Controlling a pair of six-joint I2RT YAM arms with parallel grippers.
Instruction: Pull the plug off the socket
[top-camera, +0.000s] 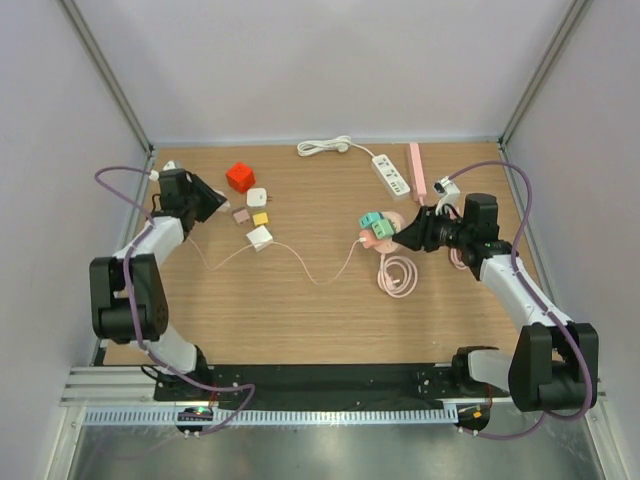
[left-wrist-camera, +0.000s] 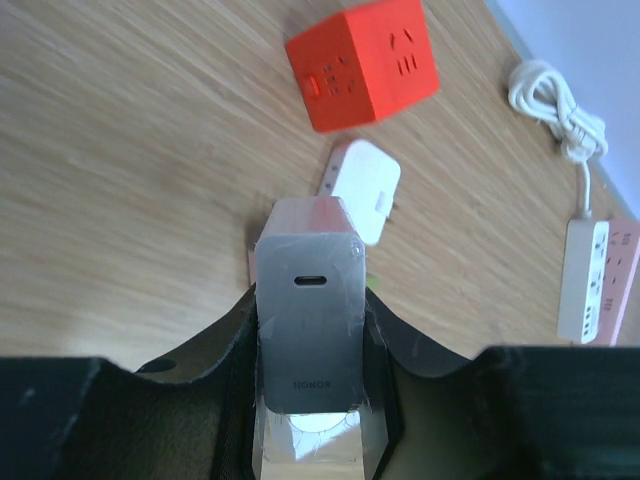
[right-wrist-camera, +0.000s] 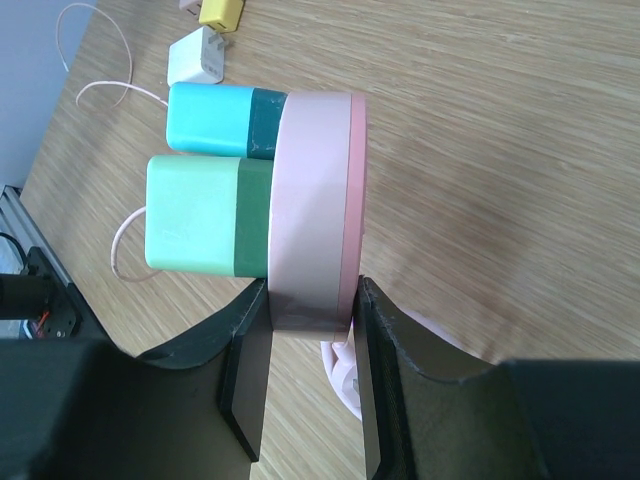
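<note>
My right gripper (top-camera: 408, 234) (right-wrist-camera: 310, 320) is shut on the edge of a round pink socket (top-camera: 392, 222) (right-wrist-camera: 315, 200), held on its side just above the table. A green plug (top-camera: 381, 231) (right-wrist-camera: 190, 215) and a teal plug (top-camera: 371, 220) (right-wrist-camera: 215, 118) are seated side by side in its face. The socket's pink cable (top-camera: 398, 275) lies coiled beneath it. Far to the left, my left gripper (top-camera: 215, 200) (left-wrist-camera: 312, 330) is shut on a grey charger plug (left-wrist-camera: 310, 310), its port end pointing back toward the wrist, apart from the socket.
Near the left gripper lie a red cube socket (top-camera: 240, 177) (left-wrist-camera: 365, 65), a white charger (top-camera: 257, 197) (left-wrist-camera: 365, 185), a yellow plug (top-camera: 260, 218) and a white charger with a thin cable (top-camera: 259, 238). A white power strip (top-camera: 391, 174) and a pink strip (top-camera: 416, 170) lie at the back.
</note>
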